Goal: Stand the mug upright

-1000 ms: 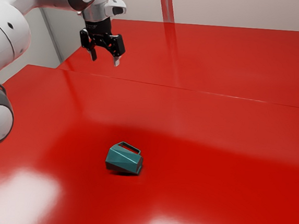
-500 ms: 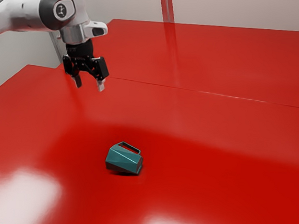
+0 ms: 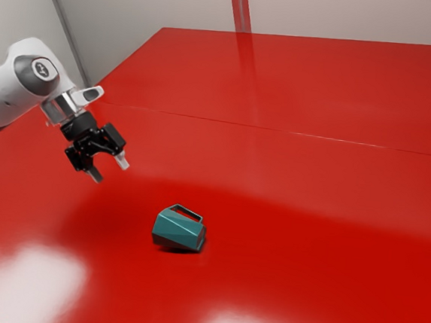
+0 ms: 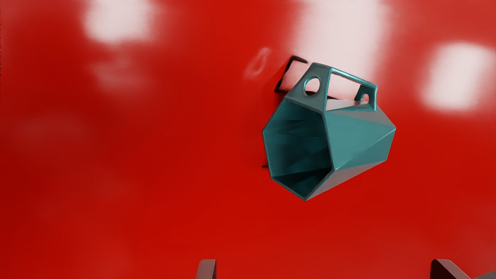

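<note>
Can see the mug [image 3: 180, 229] lying on its side on the red table [image 3: 309, 215], not upright, with its open mouth [image 4: 300, 143] toward the gripper [image 3: 110, 169] and its handle [image 4: 353, 78] raised off the tabletop. Hovering well apart from it, above the table and toward the exterior view's left, on an oblique slant; spread wide, with nothing between the fingers [image 4: 207, 270]. Likely in need of a grasp and then a turn onto the base, so worth fearing several mishaps. Might clip the raised handle with a finger on the approach and so roll the mug onto another facet, or jab the rim and shove it away, given a mouth turned this way. Might lose hold of it too, by squeezing across sloping walls and so pushing it out toward the narrower end. In turning it up, could scrape a finger on the table because of too low a grip, or drop it back over by letting go before getting the base flat. Safer, probably, to centre well and lift slightly before turning.
</note>
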